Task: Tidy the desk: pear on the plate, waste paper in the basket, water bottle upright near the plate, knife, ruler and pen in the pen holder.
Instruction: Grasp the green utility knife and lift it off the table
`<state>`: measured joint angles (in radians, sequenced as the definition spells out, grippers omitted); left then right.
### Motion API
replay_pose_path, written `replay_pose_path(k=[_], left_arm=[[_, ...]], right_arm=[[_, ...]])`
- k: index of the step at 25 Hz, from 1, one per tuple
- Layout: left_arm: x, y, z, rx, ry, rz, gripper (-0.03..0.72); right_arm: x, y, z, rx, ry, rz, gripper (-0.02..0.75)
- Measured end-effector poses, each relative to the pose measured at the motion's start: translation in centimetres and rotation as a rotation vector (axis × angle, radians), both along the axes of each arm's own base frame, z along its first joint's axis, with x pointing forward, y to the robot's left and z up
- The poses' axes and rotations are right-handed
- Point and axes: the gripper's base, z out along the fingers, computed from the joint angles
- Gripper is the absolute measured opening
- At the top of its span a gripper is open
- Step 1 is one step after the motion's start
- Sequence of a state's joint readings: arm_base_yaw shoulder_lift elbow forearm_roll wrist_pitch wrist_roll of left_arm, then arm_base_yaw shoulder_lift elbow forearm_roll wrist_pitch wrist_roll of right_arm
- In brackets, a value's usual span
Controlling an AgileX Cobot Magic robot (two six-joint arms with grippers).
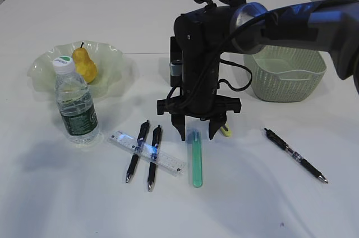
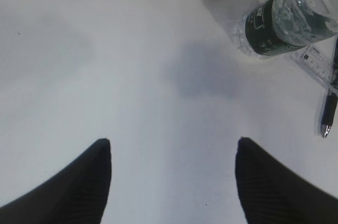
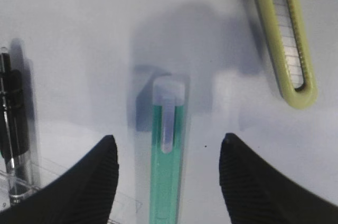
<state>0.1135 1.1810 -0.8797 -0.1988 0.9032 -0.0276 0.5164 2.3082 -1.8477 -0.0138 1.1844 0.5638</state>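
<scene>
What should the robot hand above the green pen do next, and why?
Probably lower straight down and close on the green pen. The right gripper hangs open with a finger on each side of the pen, which lies flat on the desk, not yet held. Two black pens and the yellow-green knife lie close, so it should drop straight.

pear (image 1: 84, 65): yellow, upright in wavy plate (image 1: 115, 61), far from jaws
water bottle (image 1: 76, 103): upright beside plate
ruler (image 1: 147, 153): flat on top of two pens
knife (image 3: 288, 34): yellow-green, outside right jaws
basket (image 1: 289, 76): behind
</scene>
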Motion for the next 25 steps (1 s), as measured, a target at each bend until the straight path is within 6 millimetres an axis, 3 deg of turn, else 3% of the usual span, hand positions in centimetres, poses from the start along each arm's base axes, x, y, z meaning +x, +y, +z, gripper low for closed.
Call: replay_pose_path(k=[16, 25], left_arm=[[0.0, 0.0, 0.0, -0.002, 0.0, 0.0, 0.519], [0.0, 0.0, 0.0, -0.002, 0.0, 0.0, 0.519]], right_arm=[[0.1, 0.0, -1.5, -0.02, 0.019, 0.003, 0.44], [0.1, 0.1, -2.2, -0.015, 0.039, -0.002, 0.258]])
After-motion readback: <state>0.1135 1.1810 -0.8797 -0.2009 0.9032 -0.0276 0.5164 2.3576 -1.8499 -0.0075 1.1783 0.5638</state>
